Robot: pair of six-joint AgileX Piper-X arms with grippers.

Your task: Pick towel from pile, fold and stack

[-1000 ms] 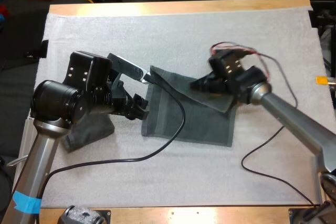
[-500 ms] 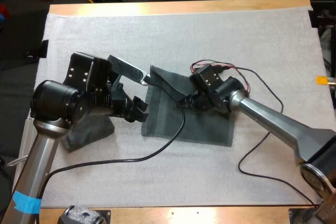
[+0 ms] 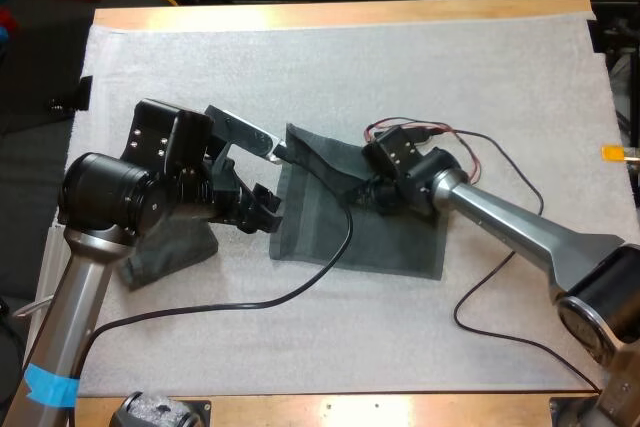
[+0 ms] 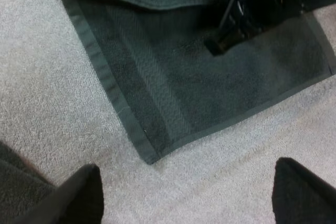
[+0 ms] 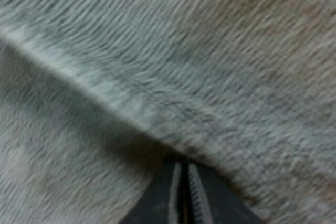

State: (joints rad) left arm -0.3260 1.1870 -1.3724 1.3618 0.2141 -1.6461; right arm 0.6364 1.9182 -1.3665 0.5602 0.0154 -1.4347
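Lying just right of the open left fingers [image 4: 79, 192], the towel [image 3: 390, 242] had the closed, empty right fingers [image 5: 164, 195] tucked under its folded flap.

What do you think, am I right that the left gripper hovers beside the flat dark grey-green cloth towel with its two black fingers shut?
No: the left gripper is open. The left wrist view shows its fingers apart, clear of the flat dark grey-green towel it hovers beside.

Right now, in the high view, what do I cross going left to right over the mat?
crumpled towel → left gripper → flat towel
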